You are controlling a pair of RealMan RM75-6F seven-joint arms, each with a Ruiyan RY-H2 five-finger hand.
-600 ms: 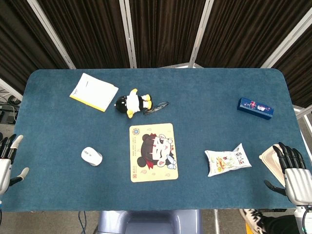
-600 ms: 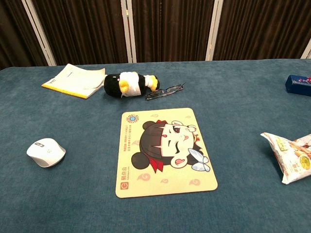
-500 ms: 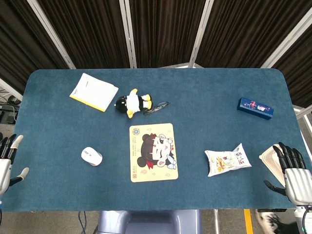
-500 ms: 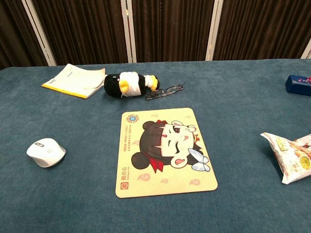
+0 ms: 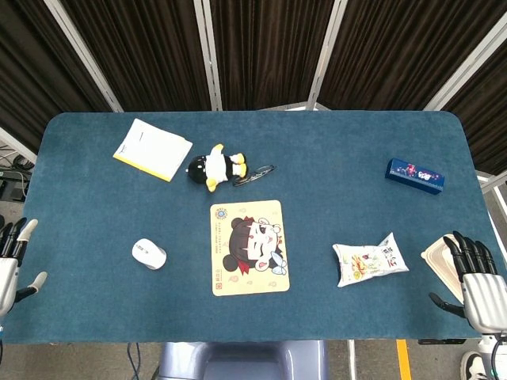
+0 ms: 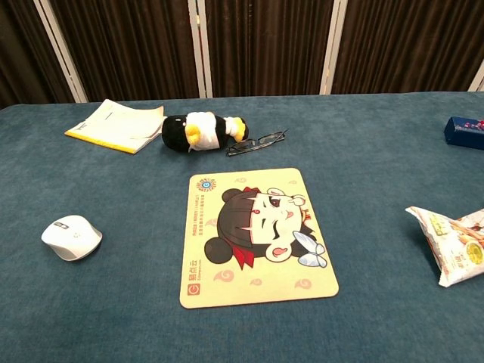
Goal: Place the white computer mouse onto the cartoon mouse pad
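Note:
The white computer mouse [image 5: 149, 253] [image 6: 72, 237] lies on the blue table, a short way left of the cartoon mouse pad [image 5: 249, 246] [image 6: 255, 233], which is flat near the table's middle front. My left hand [image 5: 12, 261] hangs at the table's left edge, fingers apart, holding nothing, well left of the mouse. My right hand [image 5: 478, 285] is at the front right corner, fingers spread and empty. Neither hand shows in the chest view.
A yellow-edged booklet [image 5: 153, 149], a penguin plush [image 5: 215, 167] and glasses [image 5: 253, 174] lie behind the pad. A snack bag [image 5: 369, 260] is right of the pad, a blue box [image 5: 414, 176] at the far right, a pale container [image 5: 441, 265] by my right hand.

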